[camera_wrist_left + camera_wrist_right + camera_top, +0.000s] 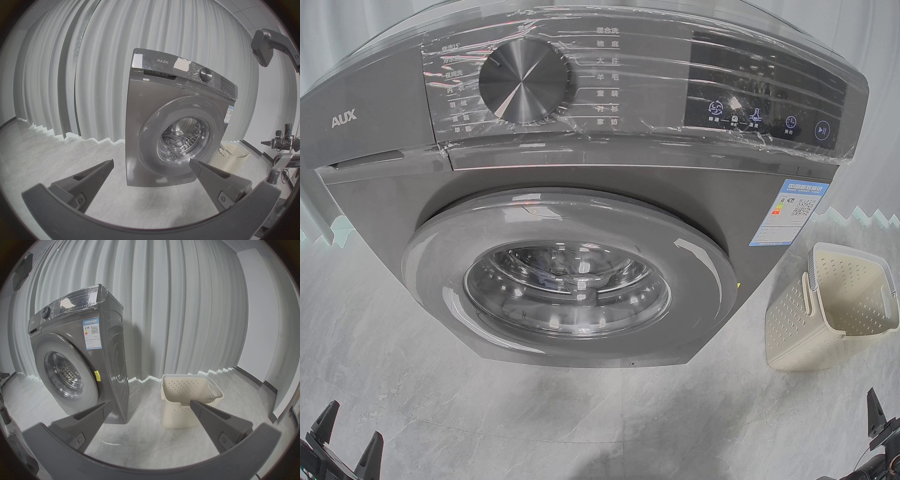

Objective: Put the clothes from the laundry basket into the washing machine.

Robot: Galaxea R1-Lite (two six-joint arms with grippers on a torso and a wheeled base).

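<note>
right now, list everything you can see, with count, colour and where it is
washing machine: 1, grey, on the floor straight ahead
door: 1, grey ring with clear glass, on the machine's front, shut
dial: 1, silver, on the machine's top panel
label: 1, blue and white, on the machine's front, upper corner on the robot's right
clothes: count unclear, greyish, inside the machine behind the glass
laundry basket: 1, cream, on the floor to the machine's right, apart from it, looks empty
curtain: 1, white, behind both
floor: grey marbled
left gripper: 1, dark grey, open
right gripper: 1, dark grey, open
</note>
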